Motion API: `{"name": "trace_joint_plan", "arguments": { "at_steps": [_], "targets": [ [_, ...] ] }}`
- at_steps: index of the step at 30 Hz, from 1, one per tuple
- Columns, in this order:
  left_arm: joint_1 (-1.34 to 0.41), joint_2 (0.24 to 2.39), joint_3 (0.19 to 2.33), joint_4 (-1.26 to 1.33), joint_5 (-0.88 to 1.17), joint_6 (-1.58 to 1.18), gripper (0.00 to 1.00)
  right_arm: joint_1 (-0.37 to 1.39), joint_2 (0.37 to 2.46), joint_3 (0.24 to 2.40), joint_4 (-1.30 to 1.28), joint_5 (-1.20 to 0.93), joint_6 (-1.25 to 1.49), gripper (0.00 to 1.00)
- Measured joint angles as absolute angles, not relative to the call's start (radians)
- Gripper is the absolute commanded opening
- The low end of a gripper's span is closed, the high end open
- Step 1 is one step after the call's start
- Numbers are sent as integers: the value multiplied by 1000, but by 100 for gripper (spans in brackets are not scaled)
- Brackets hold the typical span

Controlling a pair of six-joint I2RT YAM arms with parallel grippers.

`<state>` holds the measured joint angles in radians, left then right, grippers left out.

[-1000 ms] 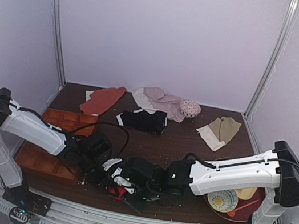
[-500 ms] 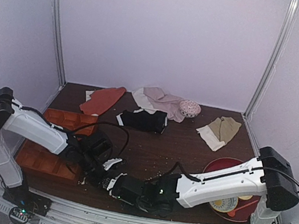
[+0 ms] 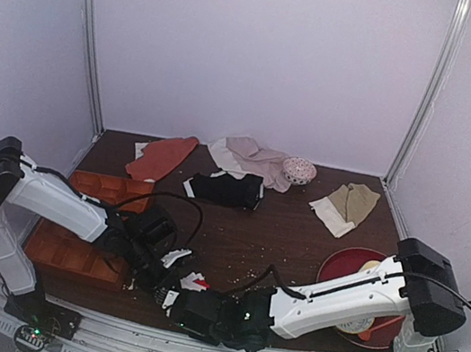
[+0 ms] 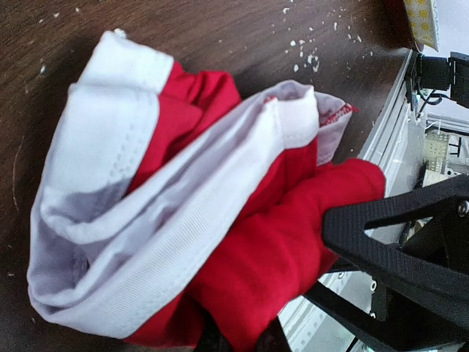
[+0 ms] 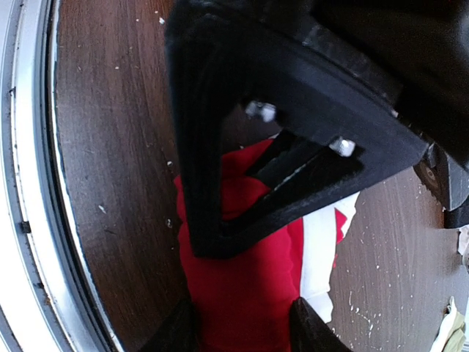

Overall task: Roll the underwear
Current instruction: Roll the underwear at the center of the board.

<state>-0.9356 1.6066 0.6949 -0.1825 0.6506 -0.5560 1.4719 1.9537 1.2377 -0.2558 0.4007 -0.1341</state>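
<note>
Two arms meet at the near edge of the bench [image 3: 298, 233], slightly left of middle, on the underwear [image 4: 220, 220]. My left gripper [image 4: 238, 343] is pressed together, pinching a red fold. My right gripper [image 5: 242, 326] has its fingers [image 5: 308, 326] apart with red cloth between them; whether they squeeze it, I cannot tell.

Progress, my read: the cloth is gathered into a loose wad, white waistband wrapped over red. There is no tight roll yet, so most of the rolling remains.

Overhead, the arms hide all but a scrap of red and white. Only the left wrist camera shows the folds; only the right wrist camera shows its fingers straddling the cloth.
</note>
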Motion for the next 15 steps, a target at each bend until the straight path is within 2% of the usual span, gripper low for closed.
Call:
{"name": "trace_joint_plan", "arguments": {
  "at_steps": [8, 15],
  "targets": [
    [-929, 1613, 695, -184, 662, -545, 0, 1479, 1968, 1229, -226, 423, -139, 47],
    [-929, 1613, 697, -180, 669, -551, 0, 1483, 1987, 1206, -207, 442, -169, 54]
  ]
}}
